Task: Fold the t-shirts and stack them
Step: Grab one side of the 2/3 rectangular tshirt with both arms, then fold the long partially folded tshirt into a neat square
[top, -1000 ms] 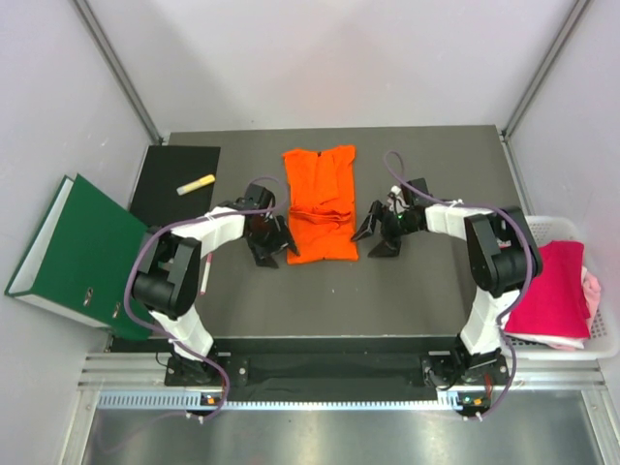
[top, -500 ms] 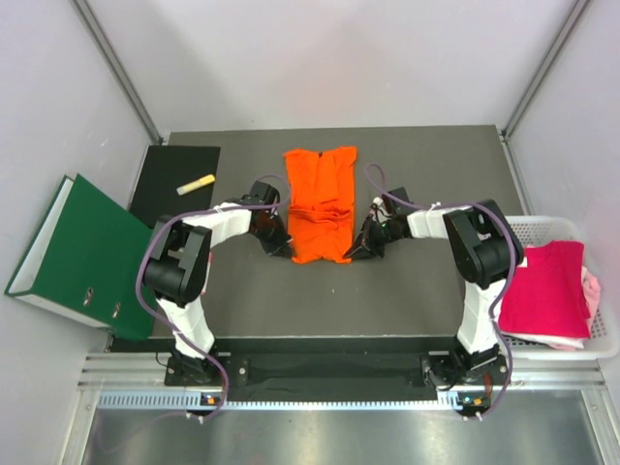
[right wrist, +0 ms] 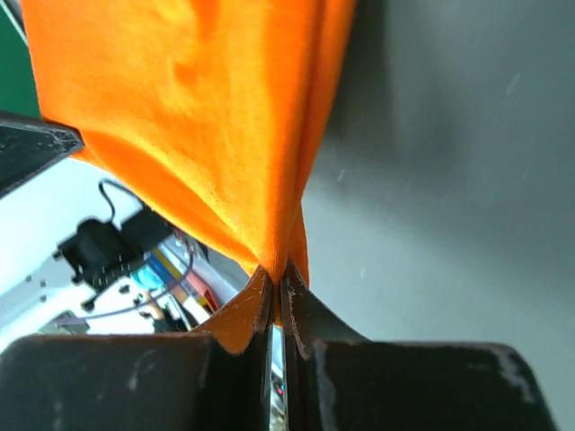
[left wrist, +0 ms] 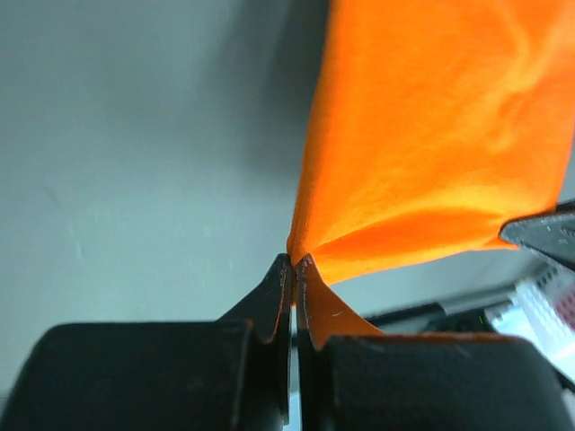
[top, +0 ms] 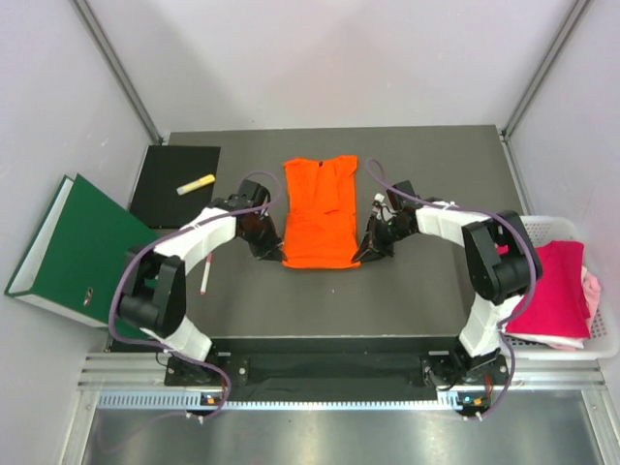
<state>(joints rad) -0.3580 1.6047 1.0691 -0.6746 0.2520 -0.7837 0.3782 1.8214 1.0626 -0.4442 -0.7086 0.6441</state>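
Observation:
The bright orange t-shirt [top: 318,218] lies lengthwise in the middle of the dark table [top: 436,291], with its near edge pulled taut between the two arms. My left gripper [top: 275,254] is shut on the near left corner. In the left wrist view the jaws [left wrist: 295,260] pinch the orange cloth [left wrist: 431,135]. My right gripper [top: 362,254] is shut on the near right corner, and the cloth [right wrist: 180,108] rises from its tips [right wrist: 275,269]. A magenta t-shirt [top: 555,291] lies over a pale pink one [top: 591,289] in the basket at the right.
A white basket [top: 547,225] stands off the table's right edge. A green binder [top: 73,252] lies at the left, next to a black pad [top: 165,194] carrying a yellow marker [top: 196,184]. A pen [top: 204,276] lies near the left arm.
Both grippers moved in from beside the orange t-shirt to its near corners and shut on them. The crumpled middle has been drawn out flat, and the near edge now sits slightly nearer.

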